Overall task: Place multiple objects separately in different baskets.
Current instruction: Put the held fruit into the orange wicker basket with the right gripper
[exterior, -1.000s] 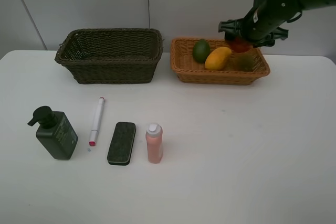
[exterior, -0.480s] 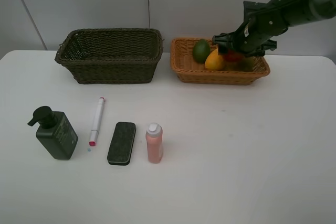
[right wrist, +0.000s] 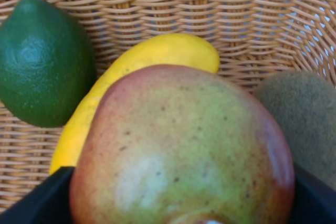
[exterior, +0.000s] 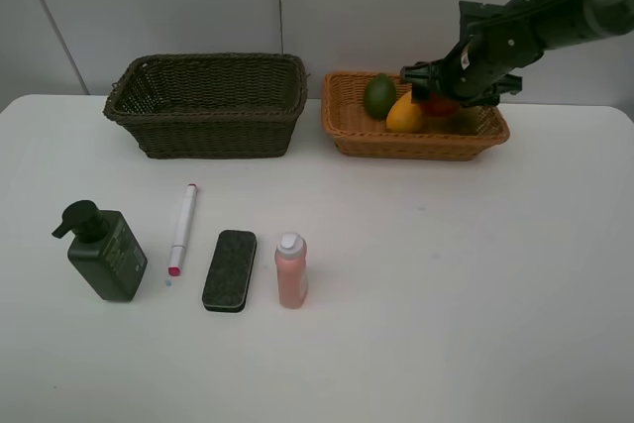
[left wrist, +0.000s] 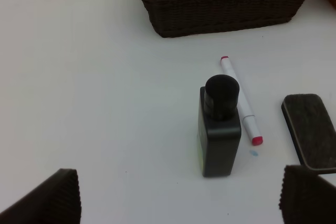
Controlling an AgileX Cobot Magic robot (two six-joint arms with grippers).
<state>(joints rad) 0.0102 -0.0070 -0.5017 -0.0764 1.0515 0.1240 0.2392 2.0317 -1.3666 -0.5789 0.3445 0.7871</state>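
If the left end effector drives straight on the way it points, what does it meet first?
Probably the dark green pump bottle, upright and centred ahead of the open left end effector; the marker lies just beside it. Depth is unclear.

2 woven baskets: deeper basket (exterior: 206,106) dark green-brown; shallower basket (exterior: 347,133) orange-tan, plain wicker weave; lime (exterior: 379,96) dark green, slight sheen; mango (exterior: 401,114) yellow-orange; red fruit (right wrist: 181,150) red blush fading to yellow-green, small dark speckles; kiwi (right wrist: 307,114) dull brown-green, fuzzy; pump bottle (exterior: 107,257) dark green, black pump; marker (exterior: 182,225) white, pink-red at both ends; eraser pad (exterior: 230,269) dark grey-black; small bottle (exterior: 291,274) pink, white cap; table (exterior: 446,274) plain white.
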